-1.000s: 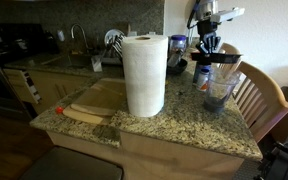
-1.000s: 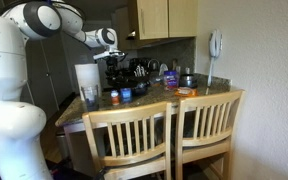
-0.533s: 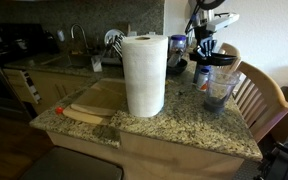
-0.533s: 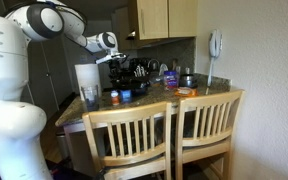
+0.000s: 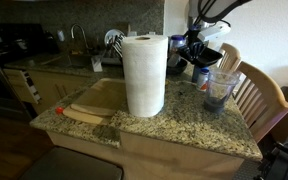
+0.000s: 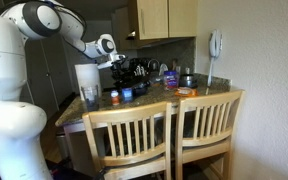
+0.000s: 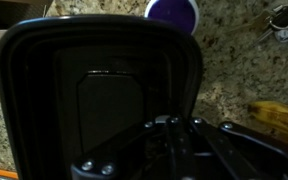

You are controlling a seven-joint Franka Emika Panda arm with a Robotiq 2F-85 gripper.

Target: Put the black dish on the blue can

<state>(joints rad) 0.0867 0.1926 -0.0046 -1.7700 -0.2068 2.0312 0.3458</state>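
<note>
Black dish [image 7: 94,60]: I judge it light, stiff and probably slick. My gripper [image 7: 169,128] is clamped on its rim, the natural hold.

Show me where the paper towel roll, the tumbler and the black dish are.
paper towel roll [image 5: 144,75]: an exterior view, middle of its side.
tumbler [image 5: 220,90]: an exterior view, its clear wall.
dish [image 7: 104,100]: wrist view, middle of its black surface.

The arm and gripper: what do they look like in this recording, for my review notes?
In an exterior view the arm is glossy white, built of bulky rounded links with dark bands at the joints. The gripper is black and blocky; the wrist view shows what look like small screws on its dark housing. No markings are legible.
</note>
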